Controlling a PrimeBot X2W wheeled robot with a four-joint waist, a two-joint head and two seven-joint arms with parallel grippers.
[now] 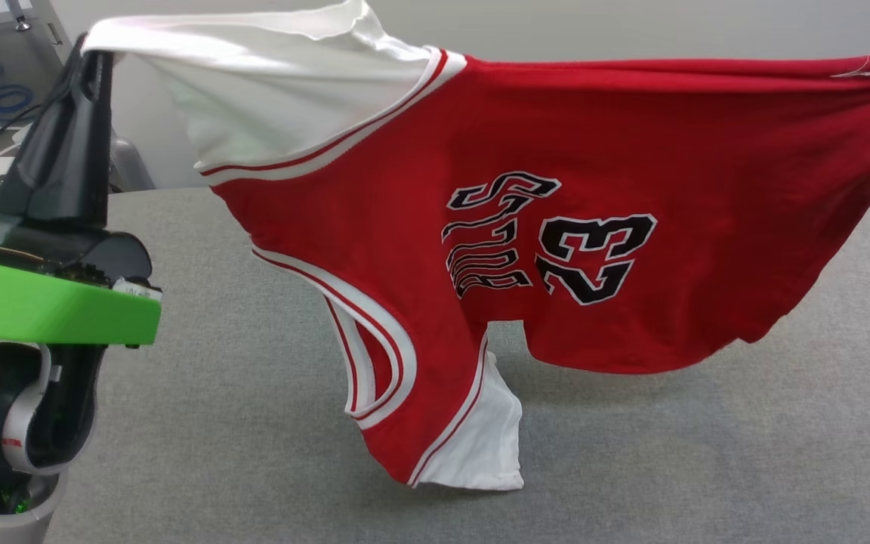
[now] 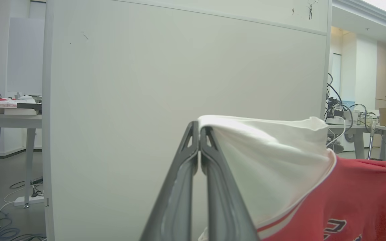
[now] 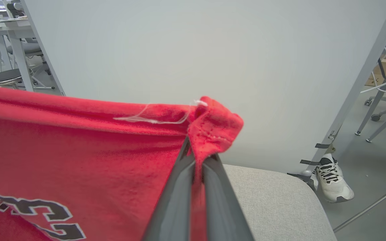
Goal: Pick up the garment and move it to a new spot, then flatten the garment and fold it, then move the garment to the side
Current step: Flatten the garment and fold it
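**The garment held up and spread, waiting to be set down somewhere new**

My left pincer is clamped fully closed on the edge of one white sleeve, its two fingers pressed together with the cloth caught at the tips. My right pincer is just as tightly closed on a bunched red corner at the other end, with a loose white thread trailing from the seam there. Between the two grips the top edge runs nearly straight, and the body hangs below it with the lettering turned sideways. The lower white sleeve dangles closest to the bench; I cannot tell whether it brushes the grey padding.

As I judge it, the step in hand is the carry to a new spot. To do it well I should move both arms together at matching height and pace, so the span neither sags nor pulls out of either grip; the right hold is only a small wad of fabric and looks the likelier to slip. I would lower the hanging edge first, then draw back so the cloth lays out smooth rather than heaped, staying away from the pale partition behind
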